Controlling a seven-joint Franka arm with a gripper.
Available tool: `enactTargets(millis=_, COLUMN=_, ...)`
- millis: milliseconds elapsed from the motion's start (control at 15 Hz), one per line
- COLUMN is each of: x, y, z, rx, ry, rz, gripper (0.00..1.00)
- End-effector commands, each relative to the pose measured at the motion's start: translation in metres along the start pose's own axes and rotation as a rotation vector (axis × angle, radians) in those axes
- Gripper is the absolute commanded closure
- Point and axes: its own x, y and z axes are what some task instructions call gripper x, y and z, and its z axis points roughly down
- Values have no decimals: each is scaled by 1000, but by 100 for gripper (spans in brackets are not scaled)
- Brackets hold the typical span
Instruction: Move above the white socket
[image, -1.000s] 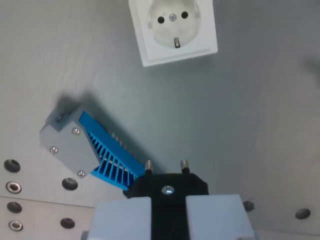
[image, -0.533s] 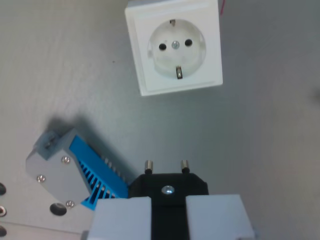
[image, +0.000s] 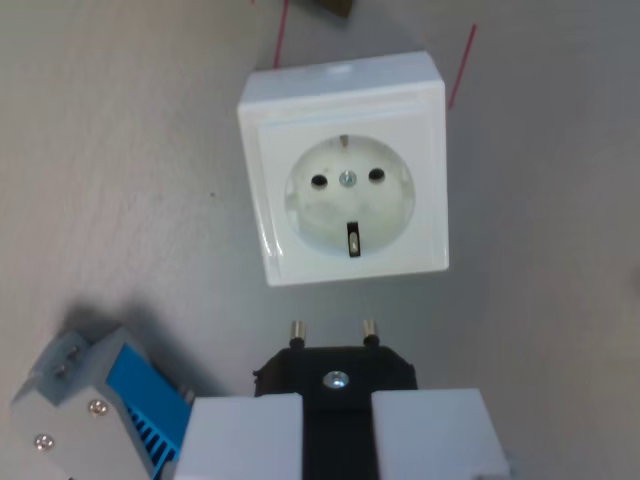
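Note:
The white socket (image: 346, 170) lies flat on the grey table in the upper middle of the wrist view, its round recess with two holes facing up. My gripper (image: 336, 440) is at the bottom middle, its white fingers (image: 245, 440) shut on a black plug (image: 335, 372). The plug's two metal pins point toward the socket and end just short of its near edge in the picture.
A grey and blue finned part (image: 95, 405) lies at the lower left, partly hidden by my gripper. Two thin red lines (image: 460, 68) run beside the socket's far corners. A dark object (image: 332, 6) shows at the top edge.
The camera has moved toward the socket: the socket has shifted down the picture and grown larger. The finned part now appears further to the lower left. The plug stays held.

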Motion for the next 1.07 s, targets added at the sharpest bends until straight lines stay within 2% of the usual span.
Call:
enactTargets(millis=67, x=9, y=6, z=10, rx=17, ry=7, rz=-69, gripper=100)
enactTargets(millis=667, x=20, y=9, z=31, rx=25, ry=-6, rz=-76, gripper=100)
enactTargets(millis=1067, x=24, y=10, z=37, rx=22, ry=4, rz=-69, gripper=100)
